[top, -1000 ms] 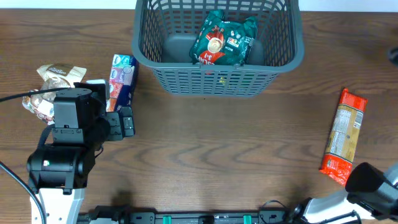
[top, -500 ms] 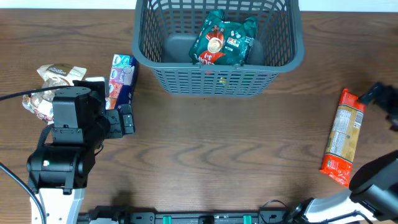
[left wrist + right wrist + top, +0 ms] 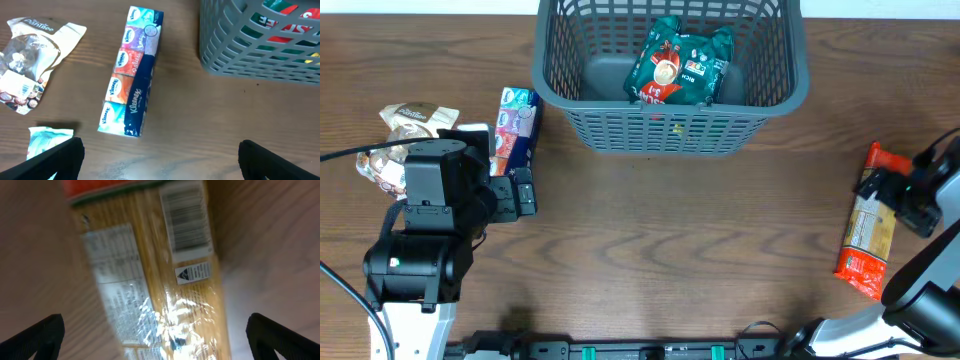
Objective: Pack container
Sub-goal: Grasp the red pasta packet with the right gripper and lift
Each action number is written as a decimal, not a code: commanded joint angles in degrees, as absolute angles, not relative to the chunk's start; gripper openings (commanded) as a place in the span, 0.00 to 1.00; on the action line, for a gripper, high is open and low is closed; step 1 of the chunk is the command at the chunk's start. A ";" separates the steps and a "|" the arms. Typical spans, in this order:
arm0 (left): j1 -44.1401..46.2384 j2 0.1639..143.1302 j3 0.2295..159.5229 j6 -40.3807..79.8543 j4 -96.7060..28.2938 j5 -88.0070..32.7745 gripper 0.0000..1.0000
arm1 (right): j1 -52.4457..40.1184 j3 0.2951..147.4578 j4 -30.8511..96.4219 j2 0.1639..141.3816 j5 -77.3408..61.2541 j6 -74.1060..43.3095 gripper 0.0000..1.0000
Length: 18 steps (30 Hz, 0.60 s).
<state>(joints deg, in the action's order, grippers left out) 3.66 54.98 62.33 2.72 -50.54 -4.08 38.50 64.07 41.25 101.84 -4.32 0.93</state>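
Now hovers over packet [image 3: 150, 280] with right claw [image 3: 892, 197] wide open, empty; left claw [image 3: 523, 195] open, empty too. Seems stiff, slippery, so grip across middle.

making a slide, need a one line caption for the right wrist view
Right gripper, black fingers spread open, above the long clear orange-ended pasta packet lying on the brown wooden table.

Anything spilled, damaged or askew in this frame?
Nothing stands out. The dark grey slotted plastic basket stands upright holding a green snack bag; the multicoloured tissue pack and orange-ended pasta packet lie on the wooden table, apparently intact.
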 commanded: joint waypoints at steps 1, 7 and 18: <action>3.95 55.09 63.13 2.15 -50.46 -3.42 0.99 | 38.06 60.84 38.79 101.69 -4.75 2.44 0.99; 3.95 55.09 63.13 2.15 -50.48 -3.42 0.98 | 38.04 57.67 34.13 101.69 -4.75 2.44 0.99; 3.95 55.09 63.13 2.13 -50.46 -3.40 0.99 | 38.06 54.28 29.54 101.69 -6.35 2.17 0.72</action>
<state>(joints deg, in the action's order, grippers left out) 3.66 54.98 62.33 2.74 -50.54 -4.08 38.52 55.64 29.67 101.73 -3.88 2.26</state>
